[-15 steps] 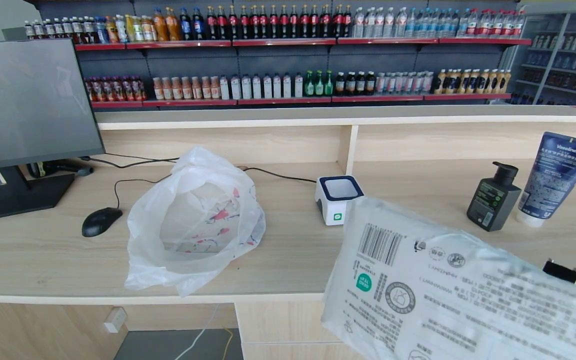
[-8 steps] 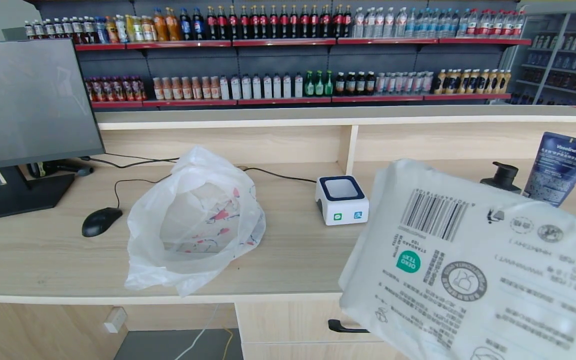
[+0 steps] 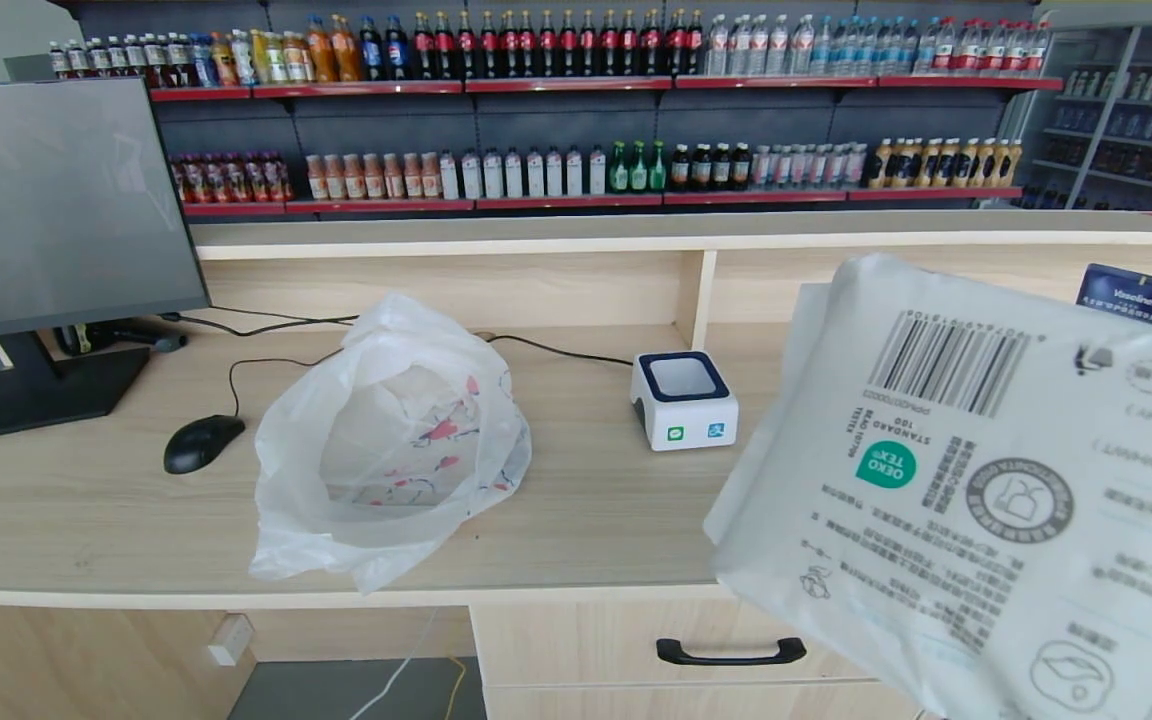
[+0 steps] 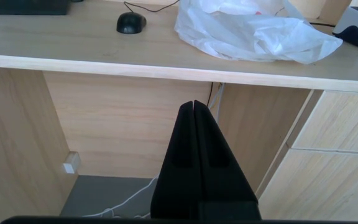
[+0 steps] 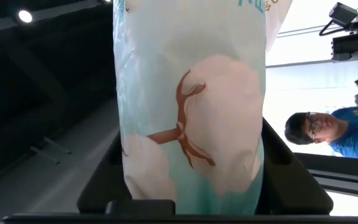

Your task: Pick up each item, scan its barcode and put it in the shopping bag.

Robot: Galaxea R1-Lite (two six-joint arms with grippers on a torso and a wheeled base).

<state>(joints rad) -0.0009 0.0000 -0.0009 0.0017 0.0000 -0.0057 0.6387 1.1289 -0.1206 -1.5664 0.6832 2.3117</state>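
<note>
Low at left, left claw (image 4: 193,109) pressed together beneath the bench (image 4: 55,43) edge; on the bench, open white shopping bag (image 3: 391,440), then small white scanner (image 3: 683,400) to its right; at right, pale packet (image 3: 986,500) aloft, barcode (image 3: 946,362) toward the head camera, pinched by the right claw (image 5: 194,165).

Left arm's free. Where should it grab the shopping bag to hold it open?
Probably the upper rim of the shopping bag, pinched from above: that film stands up as a peak over the mouth, while the lower rim lies flat on the counter. The left gripper is shut, below the counter edge.
</note>
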